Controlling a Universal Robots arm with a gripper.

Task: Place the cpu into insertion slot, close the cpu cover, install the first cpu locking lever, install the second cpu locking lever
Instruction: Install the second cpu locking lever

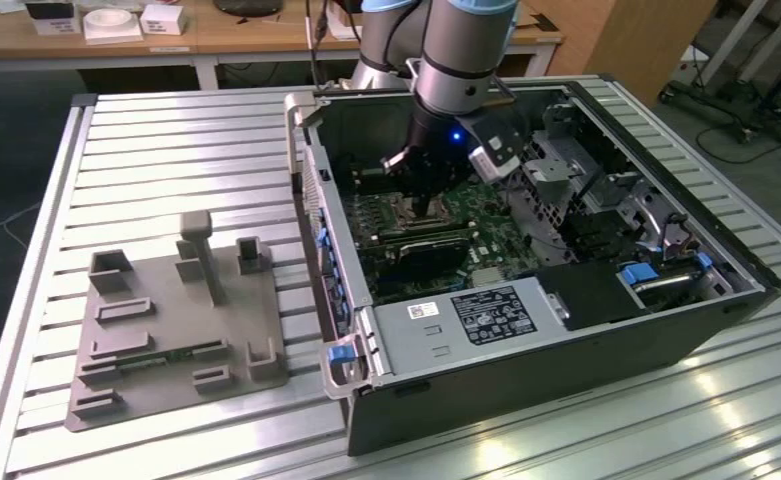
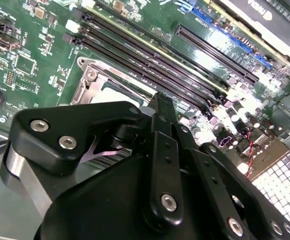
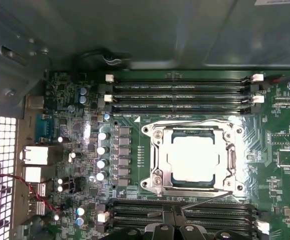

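The cpu (image 3: 192, 157), a pale silvery square, lies in the socket on the green motherboard (image 3: 279, 135). The cpu cover (image 3: 157, 152), a silver frame, lies flat around it. One thin wire lever (image 3: 189, 121) runs straight along the socket edge by the upper memory slots. A second lever (image 3: 207, 198) slants away from the opposite edge, its free end close to my fingertips. My gripper (image 3: 172, 214) is shut, tips together just off that edge and over the memory slots. It hangs low over the socket (image 1: 417, 215) in the exterior view (image 1: 430, 207). In the second wrist view its black tips (image 2: 160, 98) hide part of the socket (image 2: 107, 90).
Black memory slots (image 3: 179, 90) flank the socket on two sides. The open computer case (image 1: 330, 300) walls the arm in, with a silver-grey power box (image 1: 497, 315) at its near end and drive bays (image 1: 590, 200) on the exterior view's right. A grey fixture plate (image 1: 177, 320) lies on the slatted table.
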